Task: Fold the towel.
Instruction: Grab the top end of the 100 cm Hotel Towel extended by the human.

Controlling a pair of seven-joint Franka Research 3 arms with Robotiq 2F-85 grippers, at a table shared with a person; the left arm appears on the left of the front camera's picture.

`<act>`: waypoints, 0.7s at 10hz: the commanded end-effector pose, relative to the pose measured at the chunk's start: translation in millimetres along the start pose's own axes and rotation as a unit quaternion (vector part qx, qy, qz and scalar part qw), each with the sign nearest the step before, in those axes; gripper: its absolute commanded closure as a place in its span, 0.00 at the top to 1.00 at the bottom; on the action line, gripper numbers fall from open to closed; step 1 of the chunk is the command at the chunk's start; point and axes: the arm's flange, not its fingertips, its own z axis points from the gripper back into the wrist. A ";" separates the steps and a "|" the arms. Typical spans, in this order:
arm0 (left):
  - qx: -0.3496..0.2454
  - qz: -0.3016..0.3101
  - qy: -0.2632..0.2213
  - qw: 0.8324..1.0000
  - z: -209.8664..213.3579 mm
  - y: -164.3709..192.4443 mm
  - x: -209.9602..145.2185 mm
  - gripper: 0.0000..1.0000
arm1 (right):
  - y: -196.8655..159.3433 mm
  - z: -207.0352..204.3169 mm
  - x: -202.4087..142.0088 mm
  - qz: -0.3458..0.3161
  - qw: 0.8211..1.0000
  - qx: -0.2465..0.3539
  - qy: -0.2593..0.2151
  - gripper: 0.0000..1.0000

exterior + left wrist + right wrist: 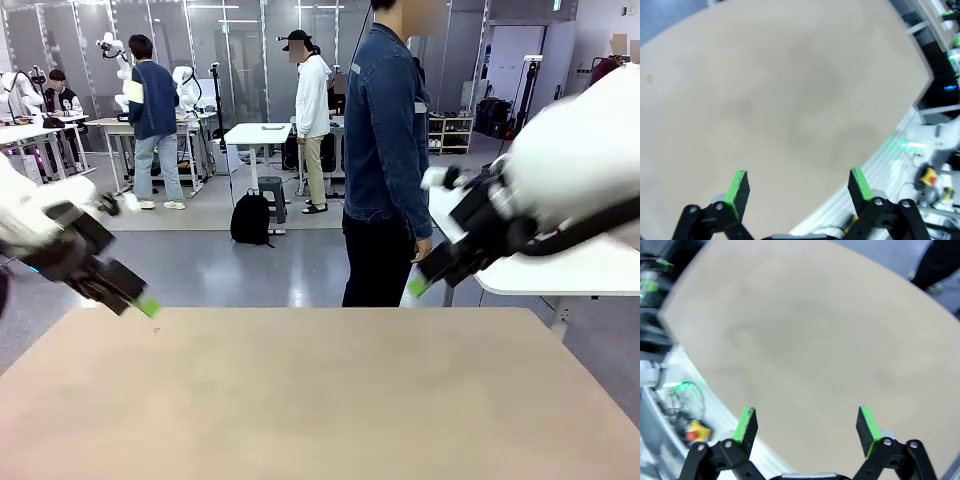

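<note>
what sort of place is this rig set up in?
Probably an open robotics lab or workshop hall: white work tables spaced over a grey floor, glass partition walls behind, and a person standing at the far side of our tan table.

Person (385, 160) behind table (320, 400); left pincer (142, 302) left, right pincer (420, 284) right.

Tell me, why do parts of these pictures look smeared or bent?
Front view: both grippers look motion-blurred; the person is sharp. Left wrist view: the table is soft, its edge bowed by the wide lens. Right wrist view: likewise.
</note>
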 end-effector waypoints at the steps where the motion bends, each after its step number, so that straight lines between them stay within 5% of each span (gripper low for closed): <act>1: -0.112 0.072 -0.002 0.991 54.6 39.8 -7.9 1.00 | -52.8 36.4 -13.5 -0.071 0.991 0.114 0.015 1.00; 4: -0.268 0.130 -0.081 0.951 135.5 122.5 -86.0 1.00 | -128.7 98.5 -89.8 -0.136 0.962 0.225 -0.076 1.00; 7: -0.339 0.187 -0.170 0.906 161.2 187.9 -157.4 1.00 | -184.0 135.6 -170.9 -0.177 0.929 0.280 -0.168 1.00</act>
